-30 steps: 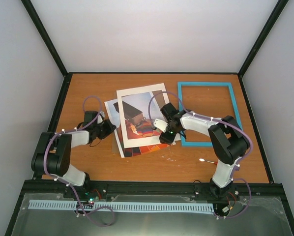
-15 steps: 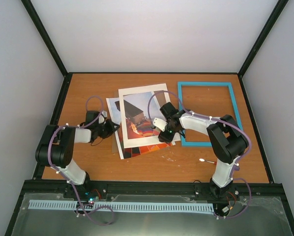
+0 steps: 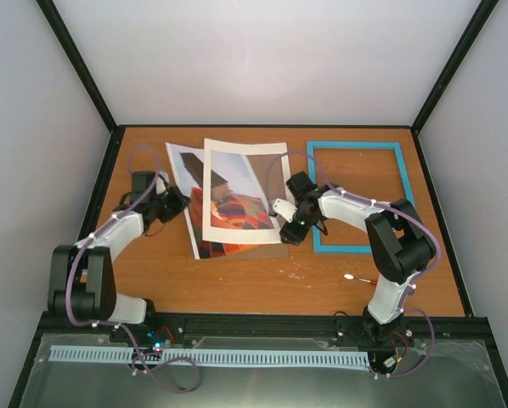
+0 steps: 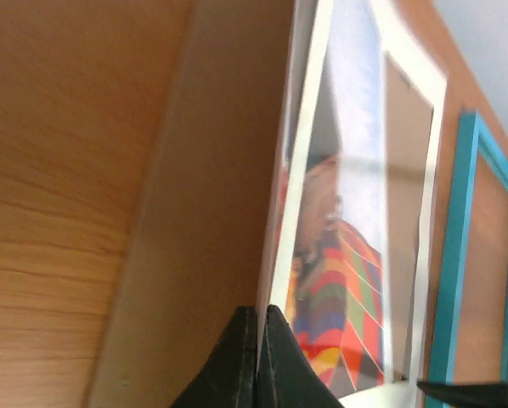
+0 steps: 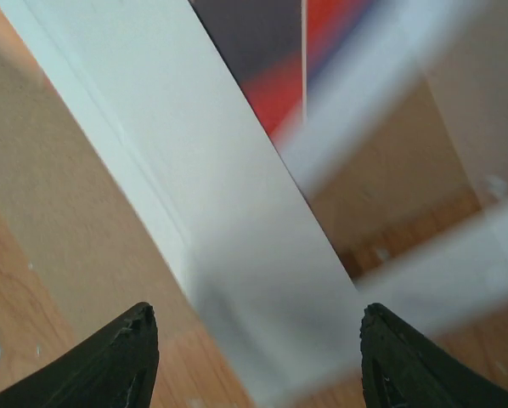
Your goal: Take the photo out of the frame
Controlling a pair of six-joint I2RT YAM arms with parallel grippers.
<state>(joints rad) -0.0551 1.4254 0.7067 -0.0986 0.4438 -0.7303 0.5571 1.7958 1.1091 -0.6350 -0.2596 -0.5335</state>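
The left gripper point(image 4: 260, 319) is fully shut at the left edge of the paper stack, pinching the photo. Right gripper point(image 5: 256, 313) has its jaws well apart over the white mat sheet point(image 3: 237, 151), nothing held; that view is blurred. Photo point(image 3: 237, 204), its left edge lifted off the table point(image 3: 262, 280), is left of the empty frame point(image 3: 356, 146), partly covered by the mat, balloon only partly visible
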